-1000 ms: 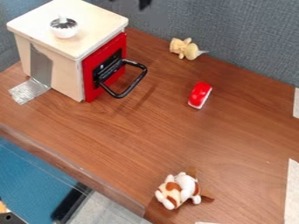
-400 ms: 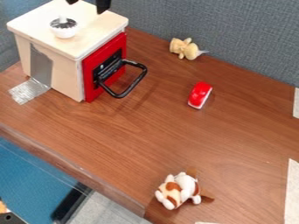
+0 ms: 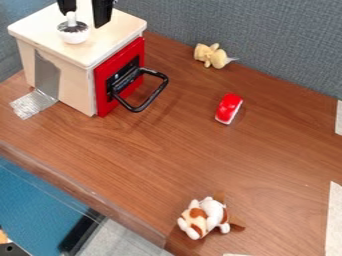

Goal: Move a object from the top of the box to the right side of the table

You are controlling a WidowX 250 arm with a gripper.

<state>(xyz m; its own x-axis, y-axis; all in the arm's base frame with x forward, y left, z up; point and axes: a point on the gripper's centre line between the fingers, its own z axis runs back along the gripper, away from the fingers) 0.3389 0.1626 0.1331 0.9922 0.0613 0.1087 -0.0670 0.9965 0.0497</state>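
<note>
With twelve at the top edge, the wooden table point(image 3: 180, 150) is spreading across the middle and running out past 3 o'clock. A grey-blue fabric partition point(image 3: 267, 30) is standing behind it, from about 11 to 2 o'clock. The pale wooden box point(image 3: 72, 80) is sitting on the table between 10 and 11 o'clock. Its red door point(image 3: 103, 95) is facing roughly 4 o'clock and bearing a black looped handle point(image 3: 138, 109).

A plush toy point(image 3: 197, 220), white with orange-brown patches, is lying on the table between 5 and 6 o'clock. The black gripper point(image 3: 85, 20) is hanging over the box top near 11 o'clock. Its two fingers are standing apart, so it is registering as open; one fingertip is pointing down beside the upper part of the task's object. Whether the two are touching, I am not able to tell.

A small yellow plush point(image 3: 215, 57) is resting near the partition at about 1 o'clock. A red item with a white edge point(image 3: 229, 107) is lying at 2 o'clock, closer to centre. The object point(image 3: 72, 36), rounded, white below and silvery-dark above with a pale knob, is resting upright on the box top near 11 o'clock.
</note>
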